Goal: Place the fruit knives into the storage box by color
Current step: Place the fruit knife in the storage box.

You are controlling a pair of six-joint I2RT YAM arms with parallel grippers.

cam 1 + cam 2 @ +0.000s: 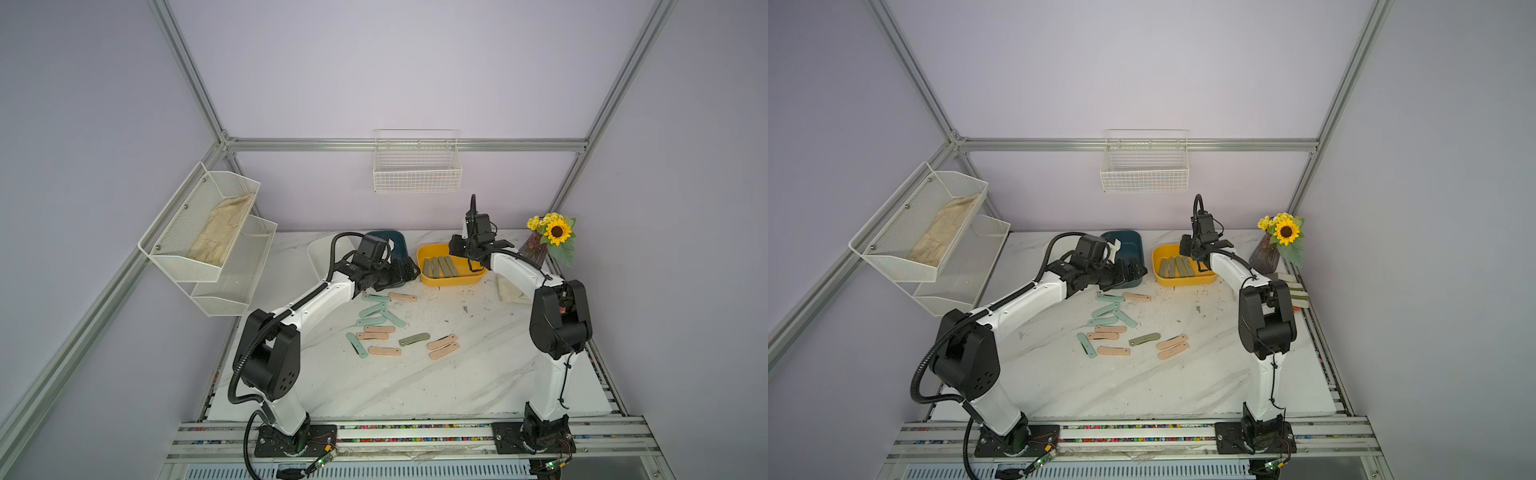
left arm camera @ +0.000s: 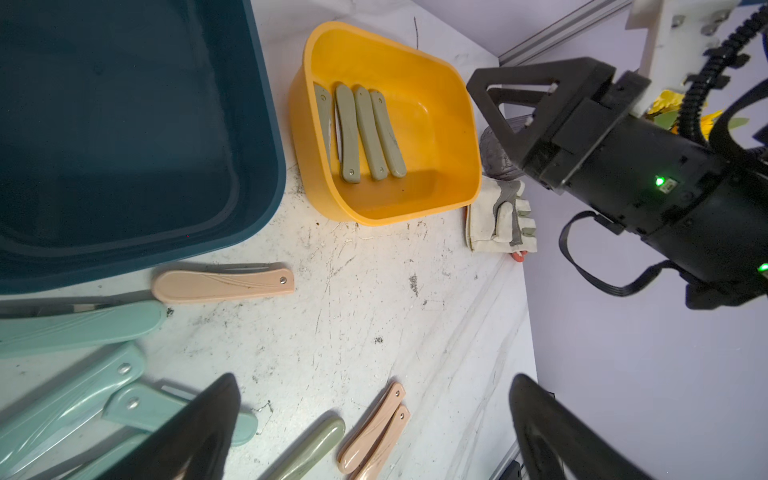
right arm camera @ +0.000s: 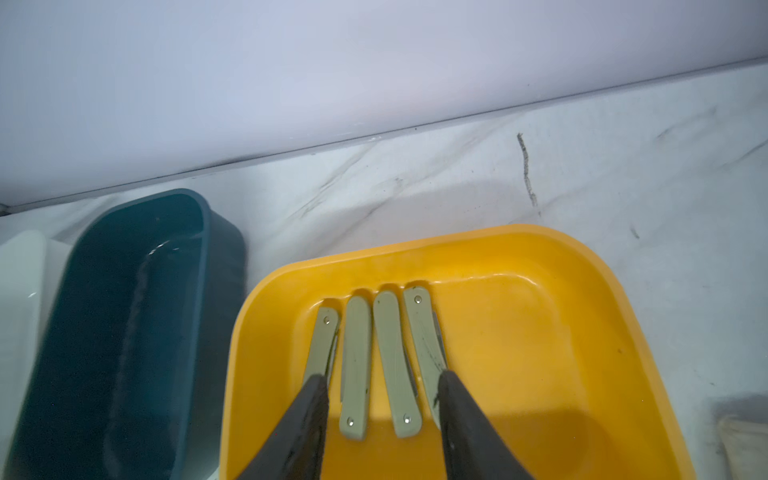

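Several olive grey-green fruit knives (image 3: 392, 361) lie side by side in the yellow storage box (image 3: 457, 245), seen in both top views (image 1: 453, 282). My right gripper (image 3: 382, 376) hangs just above them, open, its fingers apart and holding nothing. On the table lie loose fruit knives: mint green ones (image 1: 374, 309), peach pink ones (image 1: 442, 347) and one olive knife (image 1: 414, 339). My left gripper (image 2: 374, 379) hovers wide open and empty above the table beside the dark teal box (image 1: 395, 239), whose inside looks empty. A white box (image 1: 320, 253) stands left of it, mostly hidden by my left arm.
A work glove (image 2: 498, 216) lies at the table's right edge near a vase with a sunflower (image 1: 552, 237). A wire basket (image 1: 417, 166) hangs on the back wall. A two-tier mesh shelf (image 1: 208, 232) hangs at the left.
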